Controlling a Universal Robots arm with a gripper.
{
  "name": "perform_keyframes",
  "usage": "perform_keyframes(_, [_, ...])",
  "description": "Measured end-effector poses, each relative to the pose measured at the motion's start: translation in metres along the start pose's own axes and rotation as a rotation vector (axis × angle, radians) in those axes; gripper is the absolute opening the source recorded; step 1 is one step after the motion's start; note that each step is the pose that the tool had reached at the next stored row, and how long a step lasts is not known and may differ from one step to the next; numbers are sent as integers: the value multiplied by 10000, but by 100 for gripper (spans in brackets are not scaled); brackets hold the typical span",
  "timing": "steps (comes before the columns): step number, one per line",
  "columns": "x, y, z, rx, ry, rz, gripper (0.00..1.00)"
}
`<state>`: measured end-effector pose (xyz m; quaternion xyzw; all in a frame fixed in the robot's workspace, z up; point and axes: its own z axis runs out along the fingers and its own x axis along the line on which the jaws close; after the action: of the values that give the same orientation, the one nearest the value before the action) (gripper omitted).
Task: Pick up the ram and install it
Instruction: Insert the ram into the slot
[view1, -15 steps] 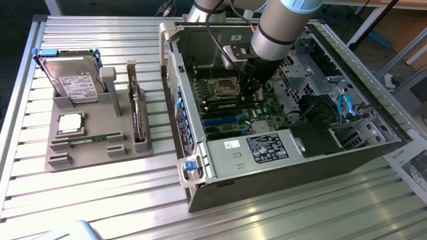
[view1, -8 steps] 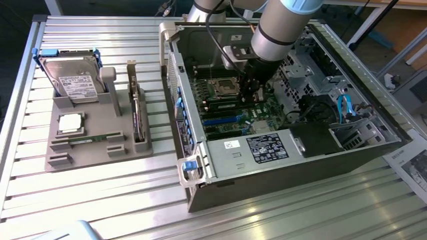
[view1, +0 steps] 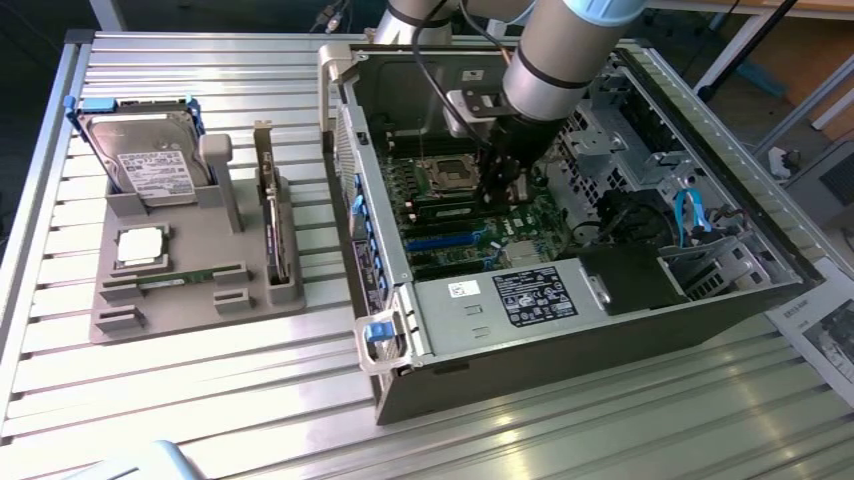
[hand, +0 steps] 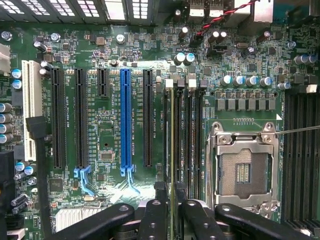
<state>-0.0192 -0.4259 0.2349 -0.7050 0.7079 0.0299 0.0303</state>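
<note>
1. Black fingers (hand: 155, 215) of the gripper (hand: 172, 196) stand spread, one on each side of the ram (hand: 172, 140). A thin dark gap shows on both sides, so they pinch nothing.
2. The ram stands on edge in a memory slot just beside the CPU socket (hand: 245, 172), in the bank of slots between the socket and the blue expansion slot (hand: 125, 117).
3. It is seen edge-on as a thin yellow-green line, so its faces and chips are hidden.
4. Its long axis runs parallel to the socket's nearer side and to the blue slot. One end meets a white latch (hand: 170, 82) past the socket's corner. The other end passes between the fingers and is cut off at the picture's edge.
5. Whether the ram is pressed fully home cannot be told.
6. In the exterior view the gripper (view1: 505, 185) hangs inside the open computer case (view1: 534, 360), just beside the socket (view1: 445, 172). The arm (view1: 567, 50) covers only one end of the slots there.
7. Well apart from the socket, outside the case towards the exterior view's left, a grey holder (view1: 220, 230) carries a hard drive (view1: 154, 160).
</note>
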Motion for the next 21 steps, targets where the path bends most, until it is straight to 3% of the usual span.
perform_keyframes(8, [-14,0,-163,0,-1,0,20])
perform_keyframes(14, [-36,0,-421,1,0,0,20])
perform_keyframes(19, [-49,0,-576,0,-1,0,20])
perform_keyframes(21, [-61,0,-707,0,1,0,20])
